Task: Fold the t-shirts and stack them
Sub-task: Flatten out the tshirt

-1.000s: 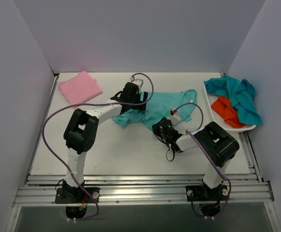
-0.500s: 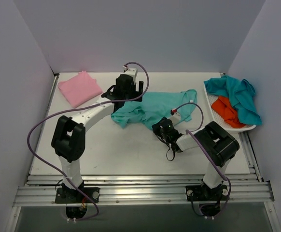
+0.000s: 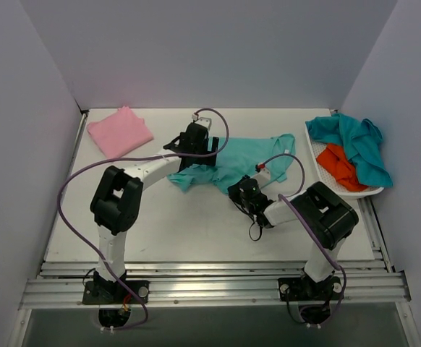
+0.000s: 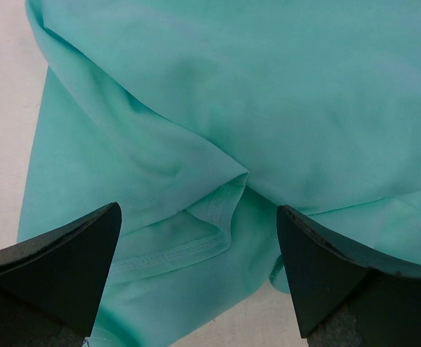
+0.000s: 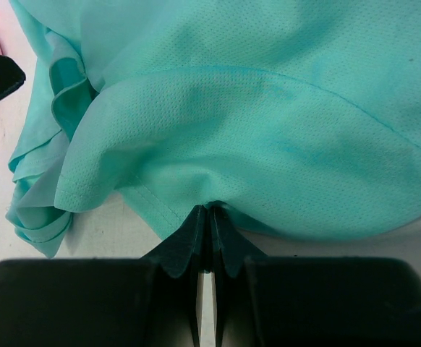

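- Left wrist: looks down past the left gripper (image 4: 198, 217), spread to its widest and clamping nothing, poised just above a crumpled, hemmed fold of the sea-green t-shirt (image 4: 232, 87).
- Top external: puts that left gripper (image 3: 196, 148) back over the shirt's left end after a brief swing toward the back-left half a second ago. Reads as a re-aim for a fresh pinch, with no fold made yet.
- Right wrist: finds the right gripper (image 5: 209, 211) pinched tight on the near hem of the same shirt, cloth bunched at the fingertips. No shift from a second ago, so probably anchoring that edge.
- Leaves the sea-green t-shirt (image 3: 243, 157) rumpled and unfolded in the middle of the table (image 3: 196, 224), lying between the two grippers.
- Farther out: pink t-shirt (image 3: 120, 131) already folded at the back-left corner, well apart from both arms.
- At the right edge: darker teal t-shirt (image 3: 355, 141) and orange t-shirt (image 3: 338, 165) heaped in a white tray (image 3: 355, 192), both unfolded.
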Available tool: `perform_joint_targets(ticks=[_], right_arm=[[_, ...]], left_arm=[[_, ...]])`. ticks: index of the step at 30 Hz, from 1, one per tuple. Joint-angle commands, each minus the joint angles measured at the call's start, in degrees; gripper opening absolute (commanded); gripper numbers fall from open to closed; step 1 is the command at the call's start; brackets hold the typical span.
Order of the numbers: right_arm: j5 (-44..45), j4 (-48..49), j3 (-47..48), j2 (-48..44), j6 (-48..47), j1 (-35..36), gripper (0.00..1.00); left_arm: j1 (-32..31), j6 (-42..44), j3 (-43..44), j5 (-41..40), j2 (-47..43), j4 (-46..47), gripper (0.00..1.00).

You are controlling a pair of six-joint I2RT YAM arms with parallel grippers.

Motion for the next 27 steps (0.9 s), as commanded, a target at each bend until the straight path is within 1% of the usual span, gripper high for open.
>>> perform_joint_targets(ticks=[1,12,21,22,23,27], right_arm=[[0.1,-7.3,-0.3,3.1,-1.0,-0.3,0.00],[0.2,-7.2,-0.3,3.8,-1.0,-0.4,0.00],[-0.2,-6.7,-0.2,4.7,-1.1,-0.7,0.00],[-0.2,-6.7,-0.2,4.7,-1.1,-0.7,0.00],[-0.2,-6.7,-0.3,4.8,-1.1,-0.8,0.00],[-0.4,-6.4,-0.2,5.3,-1.1,-1.1,0.00]], left_arm=[[-0.6,-1.1,0.5,-0.4,0.8,0.3,0.98],[-1.8,-1.7,1.1,0.1,4.2,1.0,0.98],[-1.7,-1.9,1.2,-1.2,5.8,2.3,1.00],[-1.7,-2.0,1.2,-1.4,5.9,2.3,0.95],[-1.8,-2.0,1.2,-1.6,6.0,2.7,0.94],[-1.7,-2.6,1.2,-3.2,6.4,3.0,0.84]])
